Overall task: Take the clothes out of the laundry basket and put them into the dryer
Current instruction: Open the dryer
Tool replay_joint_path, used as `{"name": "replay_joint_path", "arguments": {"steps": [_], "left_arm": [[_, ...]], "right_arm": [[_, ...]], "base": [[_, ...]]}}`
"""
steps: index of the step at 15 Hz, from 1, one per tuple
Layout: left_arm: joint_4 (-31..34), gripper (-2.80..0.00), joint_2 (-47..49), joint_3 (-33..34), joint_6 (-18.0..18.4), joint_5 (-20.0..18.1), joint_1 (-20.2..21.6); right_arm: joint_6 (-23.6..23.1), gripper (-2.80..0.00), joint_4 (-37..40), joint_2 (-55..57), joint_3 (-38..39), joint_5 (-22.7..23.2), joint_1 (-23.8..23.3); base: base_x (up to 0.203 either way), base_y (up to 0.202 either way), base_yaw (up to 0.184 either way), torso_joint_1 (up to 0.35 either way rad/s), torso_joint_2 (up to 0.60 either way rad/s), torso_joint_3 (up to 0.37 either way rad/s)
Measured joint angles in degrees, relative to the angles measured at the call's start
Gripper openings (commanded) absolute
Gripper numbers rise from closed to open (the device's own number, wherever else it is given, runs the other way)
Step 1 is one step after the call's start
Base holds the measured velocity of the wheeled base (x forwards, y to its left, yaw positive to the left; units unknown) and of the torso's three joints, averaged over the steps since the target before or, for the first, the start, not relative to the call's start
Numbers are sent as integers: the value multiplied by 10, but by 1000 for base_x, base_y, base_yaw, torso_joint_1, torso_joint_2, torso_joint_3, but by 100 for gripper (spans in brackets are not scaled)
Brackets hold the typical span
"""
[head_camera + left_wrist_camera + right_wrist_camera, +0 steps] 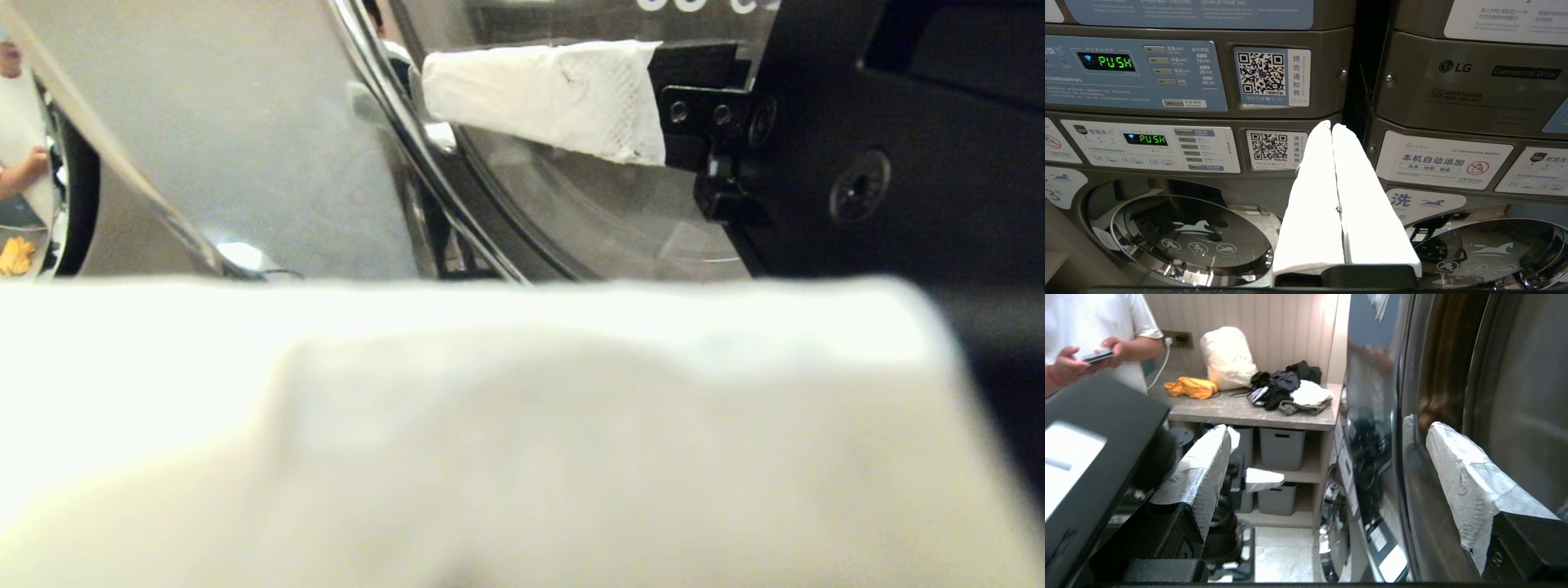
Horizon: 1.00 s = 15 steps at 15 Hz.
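We count two grippers. The right gripper (1327, 457) stands beside the dryer door (1453, 375), its two white-wrapped fingers (1457, 469) spread wide with nothing between them; one finger lies close against the door's dark glass. In the head view one wrapped finger of this gripper (547, 96) crosses the door's chrome rim (392, 106). The left gripper (1331, 130) hangs before the machines with its two wrapped fingers pressed together, holding nothing.

We see two control panels reading "PUSH" (1116, 62) (1152, 139) and two QR labels (1260, 73) (1269, 146). Two round doors show lower down (1192, 241) (1490, 249).

The clothes (1290, 390) lie in one dark-and-white heap on a counter (1249, 414), well apart from the dryer, beside one orange garment (1191, 387) and one white sack (1228, 357). Under the counter we count four grey bins (1282, 447) (1276, 498) (1244, 443); their contents are hidden. A person's hands hold one phone (1096, 355).
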Motion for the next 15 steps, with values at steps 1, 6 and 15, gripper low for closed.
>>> {"name": "replay_joint_path", "arguments": {"steps": [1,6,15], "left_arm": [[0,-280,0,0,0,0,0],[0,-280,0,0,0,0,0],[0,-280,0,0,0,0,0]], "right_arm": [[0,0,1,-12,17,-1,2],[11,0,-3,-75,87,-133,-24],[37,0,72,-236,278,-94,-433]], "base": [[0,0,0,0,0,0],[0,0,0,0,0,0],[0,0,0,0,0,0]]}}
